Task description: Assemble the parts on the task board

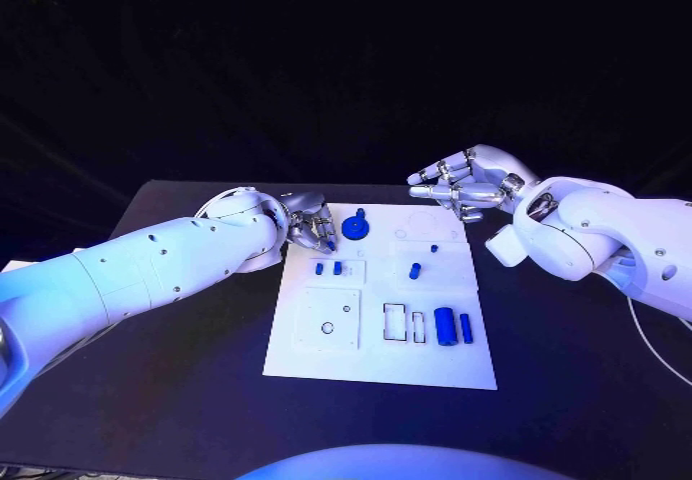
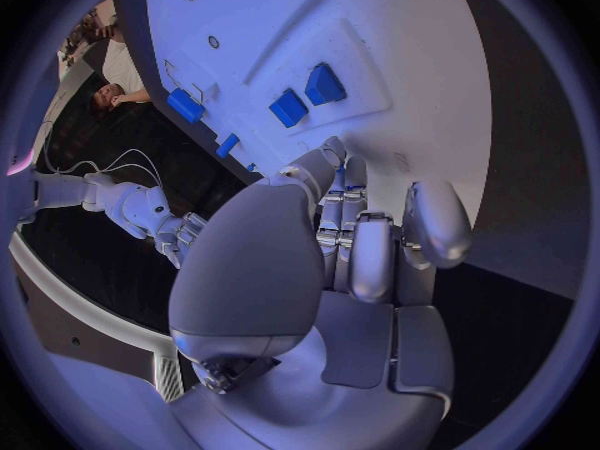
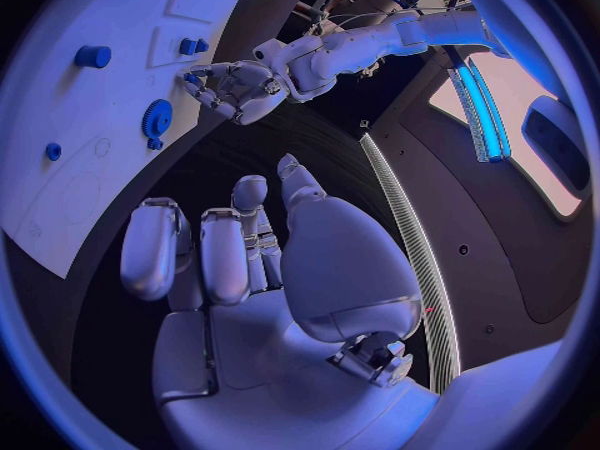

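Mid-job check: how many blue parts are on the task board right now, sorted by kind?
gears: 2
small blocks: 2
short pegs: 2
long cylinders: 2
Total: 8 blue parts on the task board

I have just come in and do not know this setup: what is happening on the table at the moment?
A two-armed robot is working at a white task board with small blue parts on it. Its left hand is at the board's far left corner, beside a round blue gear; it seems to be holding a small blue part. Its right hand hovers beyond the board's far right corner, fingers apart and holding nothing. Other blue parts lie on the board, among them a cylinder near the right edge.
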